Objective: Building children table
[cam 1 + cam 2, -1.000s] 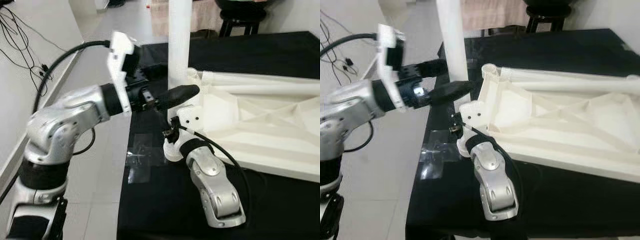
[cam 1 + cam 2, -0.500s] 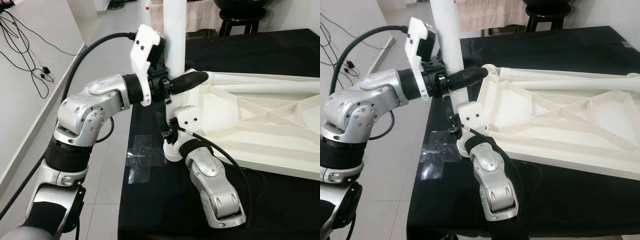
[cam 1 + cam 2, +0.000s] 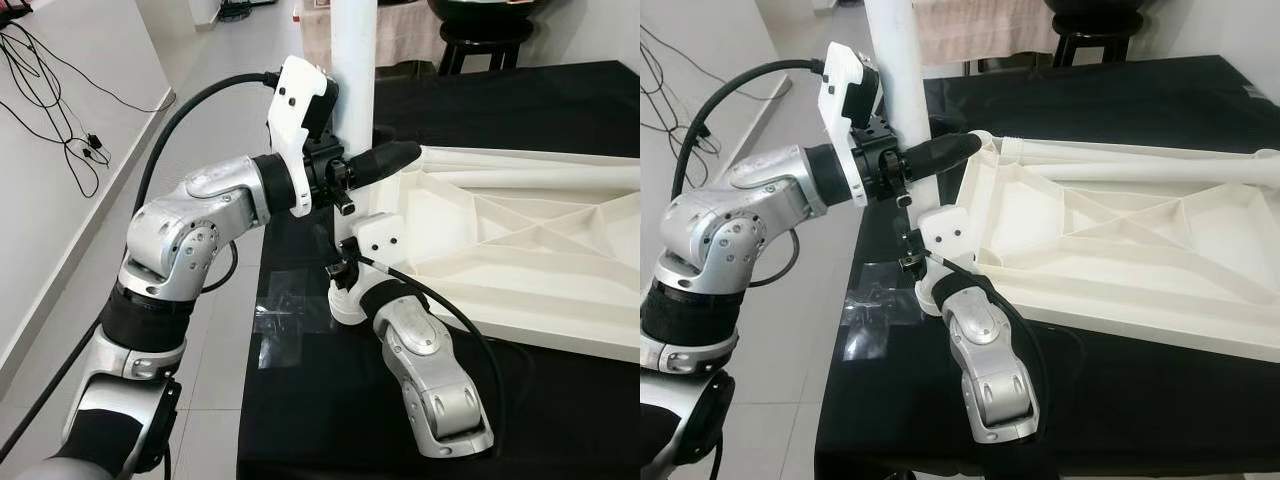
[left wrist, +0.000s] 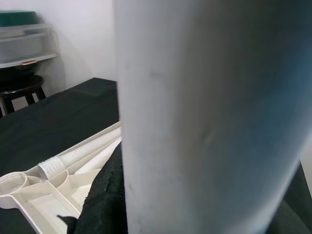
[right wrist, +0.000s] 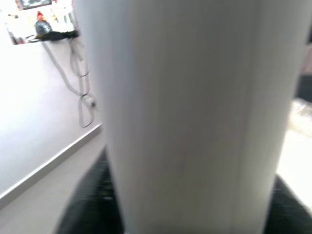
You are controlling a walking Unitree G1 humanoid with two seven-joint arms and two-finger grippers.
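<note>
Now I'm seating the upright white cylindrical table leg [image 3: 354, 60] at the upturned white plastic tabletop [image 3: 520, 250] corner, upper centre; both left claw [image 3: 372, 160] and right claw [image 3: 345, 262] clamp it. Next: twist it home, I reckon.

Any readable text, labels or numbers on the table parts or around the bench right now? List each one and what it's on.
None can be read.
White table leg, held upright by the left tool: plain, no print.
Upturned white tabletop: moulded ribs, no lettering.
Black cloth: a clear tape patch, no writing.
Small items on the far wall in the right wrist view: too blurred to read.
</note>
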